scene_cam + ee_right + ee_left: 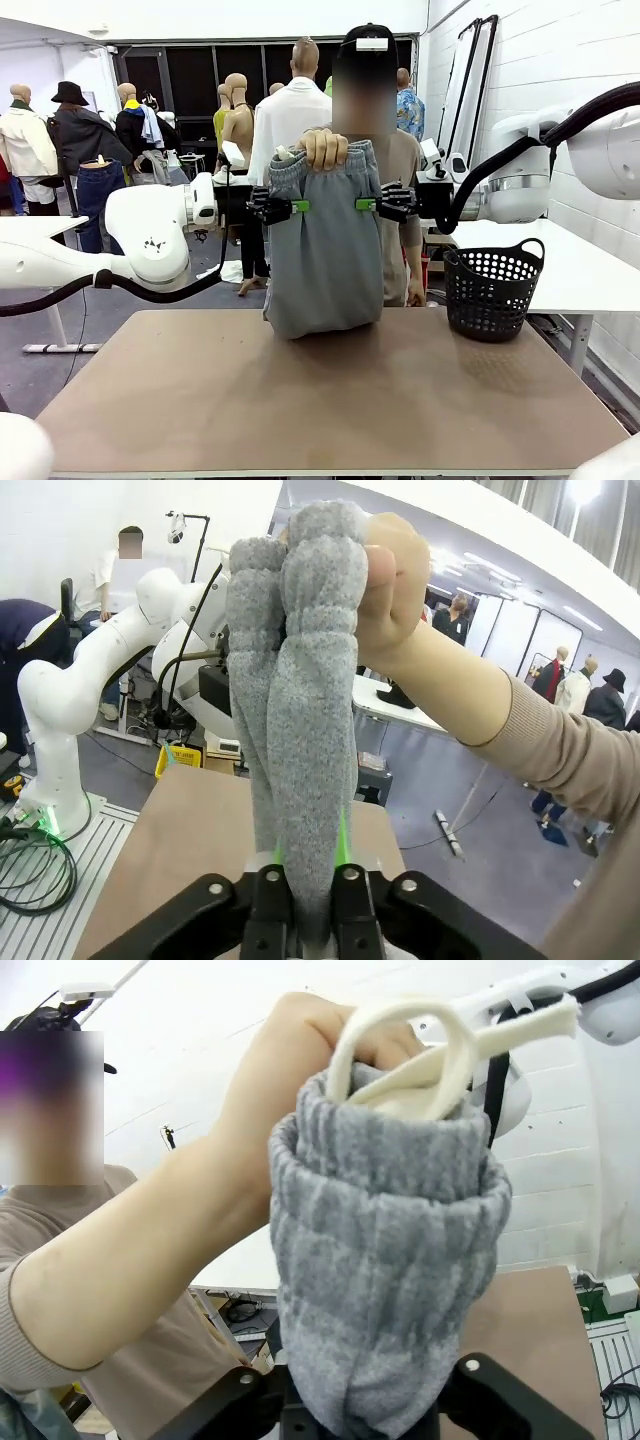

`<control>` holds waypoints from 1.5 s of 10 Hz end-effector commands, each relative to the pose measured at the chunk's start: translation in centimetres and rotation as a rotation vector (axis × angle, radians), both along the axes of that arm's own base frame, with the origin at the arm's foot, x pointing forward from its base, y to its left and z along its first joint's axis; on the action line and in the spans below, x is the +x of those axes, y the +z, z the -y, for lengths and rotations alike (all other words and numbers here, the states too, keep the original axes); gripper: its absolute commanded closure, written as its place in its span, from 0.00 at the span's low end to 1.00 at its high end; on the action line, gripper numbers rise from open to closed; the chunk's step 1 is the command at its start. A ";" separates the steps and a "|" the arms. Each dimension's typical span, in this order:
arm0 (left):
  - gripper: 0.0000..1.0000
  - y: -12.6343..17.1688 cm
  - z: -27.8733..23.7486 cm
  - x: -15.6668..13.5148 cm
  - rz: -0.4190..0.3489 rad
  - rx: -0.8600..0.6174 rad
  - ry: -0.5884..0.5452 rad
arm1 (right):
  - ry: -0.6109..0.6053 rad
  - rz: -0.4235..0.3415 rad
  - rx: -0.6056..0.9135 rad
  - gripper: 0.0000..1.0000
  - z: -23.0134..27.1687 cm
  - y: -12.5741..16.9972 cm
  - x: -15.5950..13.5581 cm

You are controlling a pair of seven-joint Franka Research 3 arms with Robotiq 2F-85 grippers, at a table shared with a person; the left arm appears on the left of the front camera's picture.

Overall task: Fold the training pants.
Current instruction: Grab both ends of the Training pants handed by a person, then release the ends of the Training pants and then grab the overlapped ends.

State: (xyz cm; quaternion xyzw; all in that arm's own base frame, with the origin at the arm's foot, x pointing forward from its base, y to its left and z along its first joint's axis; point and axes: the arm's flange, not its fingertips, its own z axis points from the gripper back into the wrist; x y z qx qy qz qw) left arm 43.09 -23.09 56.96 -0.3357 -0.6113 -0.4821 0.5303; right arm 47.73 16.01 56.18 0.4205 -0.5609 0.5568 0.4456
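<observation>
The light grey jersey training pants (325, 250) hang long-axis upright from the person's hand (324, 148), hem on the brown desk (330, 400). My right jaws clench one side edge. My left jaws straddle the opposite edge; whether they are clamped I cannot tell.

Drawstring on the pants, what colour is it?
Cream-white drawstring, looped above the grey training pants; it shows best in the left wrist view.

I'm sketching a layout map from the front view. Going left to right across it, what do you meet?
left gripper → training pants → right gripper → black basket
</observation>
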 end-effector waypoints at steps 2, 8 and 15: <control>1.00 -0.1 -0.2 0.3 -0.016 -0.027 0.030 | 0.017 -0.027 0.010 1.00 -0.3 0.7 0.6; 1.00 -0.4 -0.4 0.3 -0.034 -0.019 0.009 | -0.001 -0.003 -0.001 1.00 0.0 0.3 0.1; 1.00 -0.4 -0.4 0.3 -0.034 -0.019 0.009 | -0.001 -0.003 -0.001 1.00 0.0 0.3 0.1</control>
